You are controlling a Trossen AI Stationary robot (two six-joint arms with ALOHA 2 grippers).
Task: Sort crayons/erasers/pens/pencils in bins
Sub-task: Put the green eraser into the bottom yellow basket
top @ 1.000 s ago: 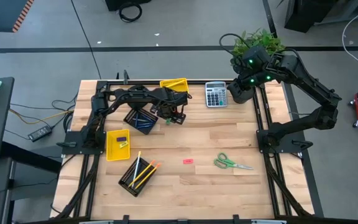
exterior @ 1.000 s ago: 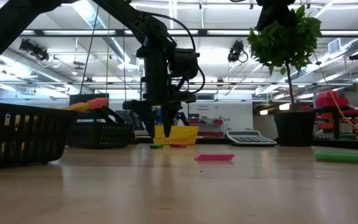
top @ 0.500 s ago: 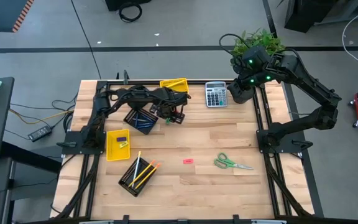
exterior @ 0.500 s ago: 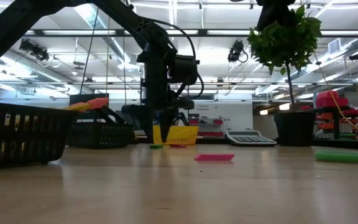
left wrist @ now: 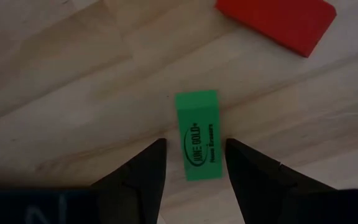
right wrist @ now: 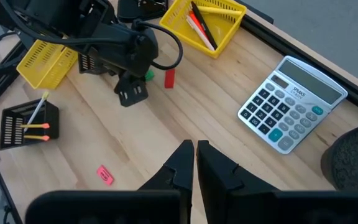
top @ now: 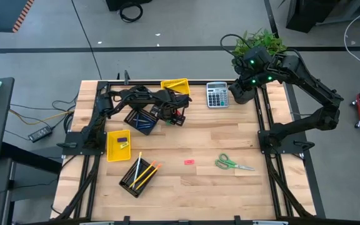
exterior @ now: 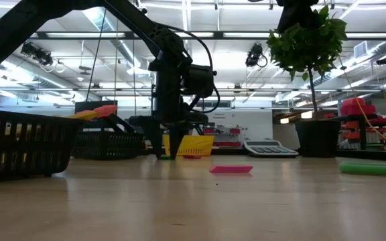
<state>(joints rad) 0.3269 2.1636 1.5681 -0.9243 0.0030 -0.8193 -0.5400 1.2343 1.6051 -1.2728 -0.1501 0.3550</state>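
The left pincer [left wrist: 191,163] sits open astride the green eraser [left wrist: 198,144] lying flat on the bench [left wrist: 73,93] beside a red one [left wrist: 277,20], and I'd guess it's light, rubbery, grippy, best pinched across its long sides, while the right pincer [right wrist: 195,149] waits closed.

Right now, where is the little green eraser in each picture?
High view: hidden under the left gripper, near the table's back.
Low view: a green sliver on the tabletop between the left gripper's tips, green eraser.
Left wrist view: centre, between the two open fingers.
Right wrist view: small green spot beside the left gripper.
Shared landmark: the red eraser lies close beside it.
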